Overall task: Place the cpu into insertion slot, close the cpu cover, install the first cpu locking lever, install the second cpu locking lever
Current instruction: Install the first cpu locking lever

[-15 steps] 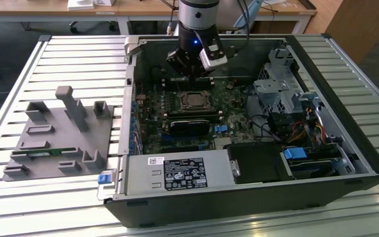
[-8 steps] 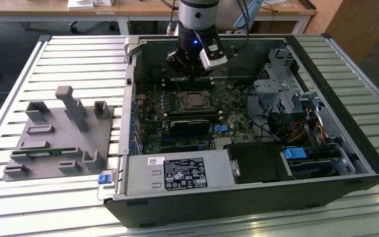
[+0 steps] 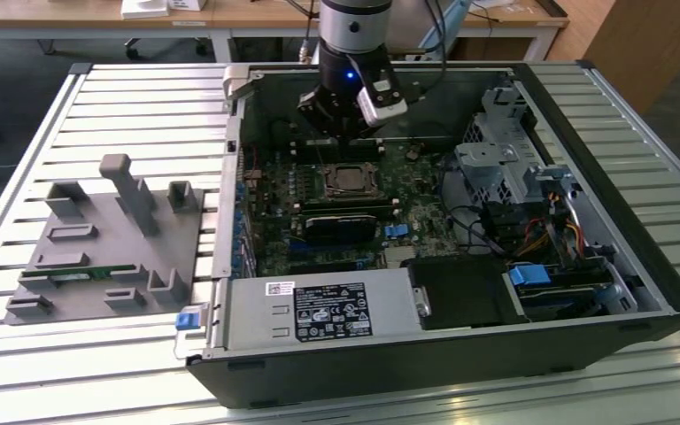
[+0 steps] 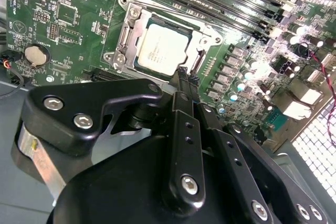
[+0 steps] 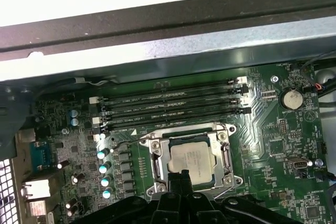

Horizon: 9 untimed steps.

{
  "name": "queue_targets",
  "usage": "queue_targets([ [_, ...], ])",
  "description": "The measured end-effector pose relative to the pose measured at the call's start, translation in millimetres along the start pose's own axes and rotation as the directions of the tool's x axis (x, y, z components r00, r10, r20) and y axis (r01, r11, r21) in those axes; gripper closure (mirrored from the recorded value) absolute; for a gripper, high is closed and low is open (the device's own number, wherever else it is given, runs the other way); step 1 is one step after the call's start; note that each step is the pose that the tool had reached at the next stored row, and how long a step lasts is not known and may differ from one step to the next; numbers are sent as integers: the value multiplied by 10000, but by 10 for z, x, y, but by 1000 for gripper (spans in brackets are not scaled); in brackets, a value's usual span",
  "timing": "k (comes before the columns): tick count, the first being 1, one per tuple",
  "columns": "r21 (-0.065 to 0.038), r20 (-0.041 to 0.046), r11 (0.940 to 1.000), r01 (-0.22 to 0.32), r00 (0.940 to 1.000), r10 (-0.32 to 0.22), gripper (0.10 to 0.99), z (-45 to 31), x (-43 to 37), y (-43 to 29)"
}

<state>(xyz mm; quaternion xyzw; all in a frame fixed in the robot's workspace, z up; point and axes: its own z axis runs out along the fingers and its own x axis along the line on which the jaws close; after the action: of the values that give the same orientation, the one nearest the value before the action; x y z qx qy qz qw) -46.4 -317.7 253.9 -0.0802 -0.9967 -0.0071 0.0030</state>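
The cpu [image 4: 163, 48] lies flat in the insertion slot [image 4: 118, 57] on the green board, its dull silvery face up. The cpu cover [image 4: 131, 30], a silvery frame, lies down around it. Both wrist views show this: cpu [image 5: 191, 158], cpu cover [image 5: 156, 162]. A thin wire lever [image 5: 131, 141] sticks out beside the frame. My gripper [image 4: 187, 75] hangs just above the socket's edge, its black fingers shut together with nothing between them. In the exterior view the gripper [image 3: 343, 137] is inside the open computer case, just behind the socket [image 3: 346, 180].
Long black memory slots [image 5: 168, 103] run beside the socket. A coin battery [image 5: 291, 98] sits on the board. A black card [image 3: 340, 221] and the power supply [image 3: 316, 310] lie nearer the case front. A grey fixture [image 3: 104, 239] stands on the slatted table.
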Motion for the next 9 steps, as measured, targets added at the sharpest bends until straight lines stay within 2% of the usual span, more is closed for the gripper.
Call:
queue_targets([
  [9,-7,31,10000,4,10000,-4,980,1,29,-6],
])
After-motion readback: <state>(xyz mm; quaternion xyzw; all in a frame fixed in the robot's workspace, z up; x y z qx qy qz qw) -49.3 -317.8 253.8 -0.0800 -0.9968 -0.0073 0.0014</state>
